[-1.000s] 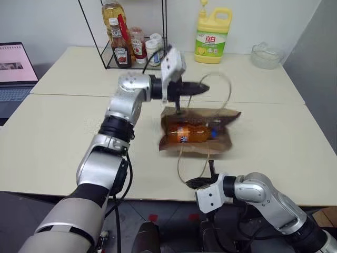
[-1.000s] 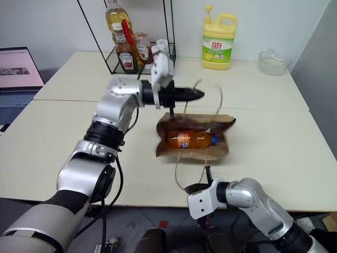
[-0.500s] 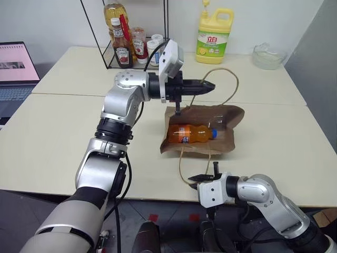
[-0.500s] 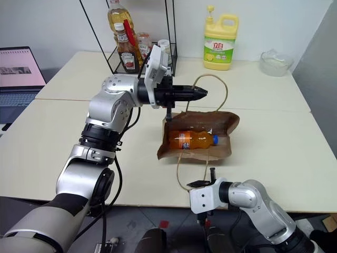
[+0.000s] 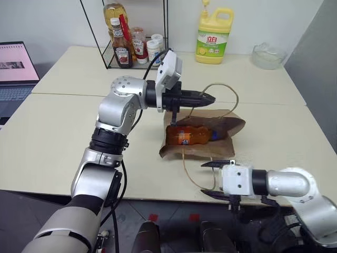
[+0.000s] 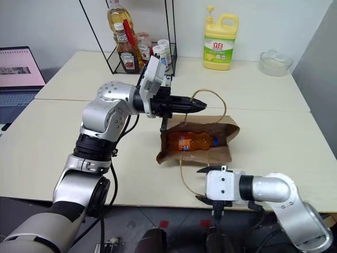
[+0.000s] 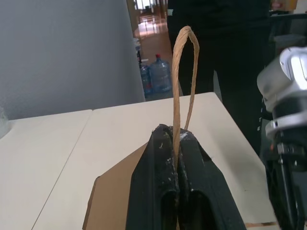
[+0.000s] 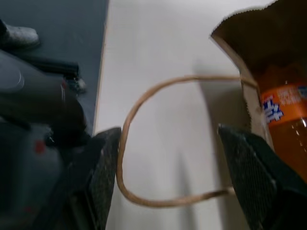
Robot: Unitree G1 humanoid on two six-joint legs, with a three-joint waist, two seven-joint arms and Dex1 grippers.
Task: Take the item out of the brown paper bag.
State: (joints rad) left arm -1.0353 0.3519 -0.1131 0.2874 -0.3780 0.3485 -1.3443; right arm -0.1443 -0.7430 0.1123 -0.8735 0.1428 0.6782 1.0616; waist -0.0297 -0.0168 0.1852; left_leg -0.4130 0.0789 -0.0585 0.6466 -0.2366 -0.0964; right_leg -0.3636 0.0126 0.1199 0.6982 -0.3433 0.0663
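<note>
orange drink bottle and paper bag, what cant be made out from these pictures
- Orange drink bottle: head views, underside hidden by the brown paper bag; label print too small.
- Right wrist view: bottle cut off by the edge, cap unseen.
- Left wrist view: left gripper, shut on the bag's cord handle, hides the bag mouth.

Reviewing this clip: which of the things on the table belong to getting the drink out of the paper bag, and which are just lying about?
Part of the job:
- brown paper bag
- orange drink bottle lying inside it
- left gripper, shut on the bag's upper cord handle
- right gripper, jaws apart, by the lower handle loop

Lying about:
- yellow detergent jug
- wire rack with sauce bottles
- glass bowl
- laptop
</note>
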